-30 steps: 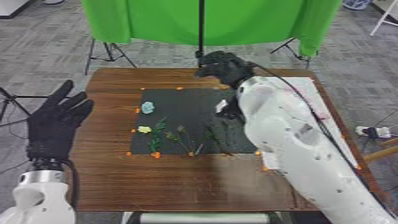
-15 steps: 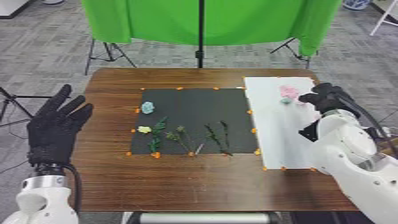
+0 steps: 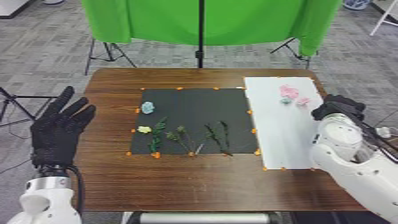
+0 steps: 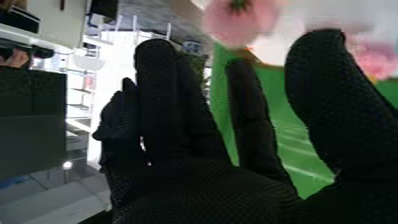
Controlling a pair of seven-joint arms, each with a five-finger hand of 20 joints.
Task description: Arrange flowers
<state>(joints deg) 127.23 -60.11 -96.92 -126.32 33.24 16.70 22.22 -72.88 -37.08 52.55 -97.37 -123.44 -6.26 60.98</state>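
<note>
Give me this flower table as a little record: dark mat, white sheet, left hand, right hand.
Dark mat: blue flower, yellow flower, green stems
White sheet: pink flowers, small teal flower
Left hand: open, by table's left edge
Right hand: open, beside white sheet, holding nothing

- White sheet [image 3: 280, 132]: edge partly hidden by right arm [image 3: 342, 135]
- Stems [image 3: 226, 136] left of sheet: too small to identify
- Green cloth [image 3: 147, 22] beyond sheet: top cut off
</note>
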